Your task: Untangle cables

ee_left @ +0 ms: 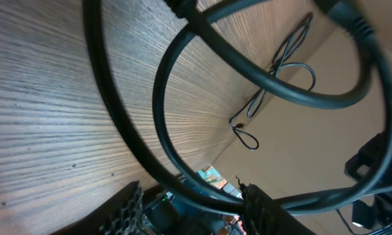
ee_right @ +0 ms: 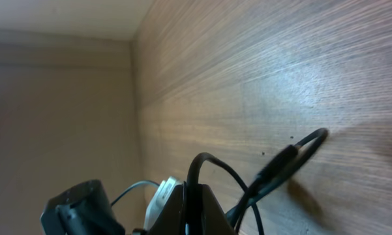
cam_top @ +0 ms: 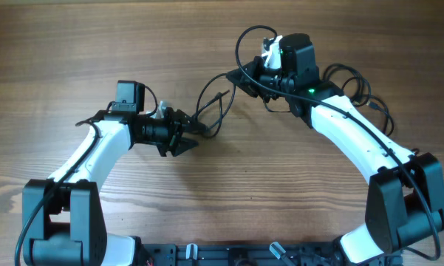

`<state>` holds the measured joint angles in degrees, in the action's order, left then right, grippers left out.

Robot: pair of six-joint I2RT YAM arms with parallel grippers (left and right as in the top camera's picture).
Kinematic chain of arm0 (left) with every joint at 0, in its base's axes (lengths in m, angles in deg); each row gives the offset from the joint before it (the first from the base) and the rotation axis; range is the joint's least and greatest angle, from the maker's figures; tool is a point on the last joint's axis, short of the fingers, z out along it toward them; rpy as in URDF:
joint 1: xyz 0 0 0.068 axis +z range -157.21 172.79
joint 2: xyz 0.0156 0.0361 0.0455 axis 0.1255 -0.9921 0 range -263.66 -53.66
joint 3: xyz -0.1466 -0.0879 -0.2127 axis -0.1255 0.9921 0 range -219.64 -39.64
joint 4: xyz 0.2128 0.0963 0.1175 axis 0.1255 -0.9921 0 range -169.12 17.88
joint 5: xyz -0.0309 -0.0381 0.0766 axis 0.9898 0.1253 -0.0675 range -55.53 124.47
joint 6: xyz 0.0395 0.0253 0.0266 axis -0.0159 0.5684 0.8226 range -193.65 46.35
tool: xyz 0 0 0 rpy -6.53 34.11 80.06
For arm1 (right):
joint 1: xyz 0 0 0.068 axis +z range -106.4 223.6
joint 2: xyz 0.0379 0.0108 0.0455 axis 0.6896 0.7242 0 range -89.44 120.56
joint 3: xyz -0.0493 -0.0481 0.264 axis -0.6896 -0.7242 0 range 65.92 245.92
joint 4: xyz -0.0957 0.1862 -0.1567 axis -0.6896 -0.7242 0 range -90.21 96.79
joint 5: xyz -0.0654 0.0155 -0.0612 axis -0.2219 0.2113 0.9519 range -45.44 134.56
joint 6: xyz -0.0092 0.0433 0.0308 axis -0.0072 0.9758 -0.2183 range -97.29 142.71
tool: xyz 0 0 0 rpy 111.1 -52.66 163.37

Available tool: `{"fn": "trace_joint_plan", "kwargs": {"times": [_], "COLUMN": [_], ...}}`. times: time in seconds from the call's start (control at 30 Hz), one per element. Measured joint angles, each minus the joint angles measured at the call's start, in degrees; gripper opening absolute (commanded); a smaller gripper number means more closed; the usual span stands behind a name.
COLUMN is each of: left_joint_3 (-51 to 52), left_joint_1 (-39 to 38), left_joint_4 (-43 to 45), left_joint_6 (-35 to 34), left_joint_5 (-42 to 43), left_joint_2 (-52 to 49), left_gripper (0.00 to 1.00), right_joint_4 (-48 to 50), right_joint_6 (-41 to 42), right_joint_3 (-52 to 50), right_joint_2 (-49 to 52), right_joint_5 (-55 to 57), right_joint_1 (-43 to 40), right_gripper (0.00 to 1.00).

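Pinching the cables [ee_right: 284,162], right gripper [cam_top: 238,77] seems clamped; left gripper [cam_top: 193,135] jaws part-open around them.

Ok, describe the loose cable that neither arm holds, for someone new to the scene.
On the wooden table, find the right arm with its white forearm. Past its outer edge lies a heap of thin black cable. Unlike the cable loop between the two arms, no fingers are near it.
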<state>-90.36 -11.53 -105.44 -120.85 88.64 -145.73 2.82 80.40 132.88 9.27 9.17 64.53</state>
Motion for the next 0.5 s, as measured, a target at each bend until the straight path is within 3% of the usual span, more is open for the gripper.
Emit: {"fn": "trace_joint_plan", "kwargs": {"times": [0.2,0.33,0.5], "left_joint_3": [0.1,0.2,0.2], "left_joint_1": [3.5,3.3,-2.1], "left_joint_4": [4.5,1.8,-0.1], "left_joint_6": [0.2,0.7,0.1], "left_joint_5": [7.7,9.3,3.1], "left_joint_2": [0.1,0.9,1.2], "left_gripper": [0.58,0.41,0.39], "right_joint_4": [0.0,0.0,0.0], "right_joint_6": [0.0,-0.1,-0.1], "right_joint_3": [0.0,0.0,0.0], "right_joint_2": [0.0,0.0,0.0], "right_joint_5": [3.3,3.8,4.0], "right_joint_1": [0.0,0.0,0.0], "right_gripper": [0.04,0.04,0.04]}}
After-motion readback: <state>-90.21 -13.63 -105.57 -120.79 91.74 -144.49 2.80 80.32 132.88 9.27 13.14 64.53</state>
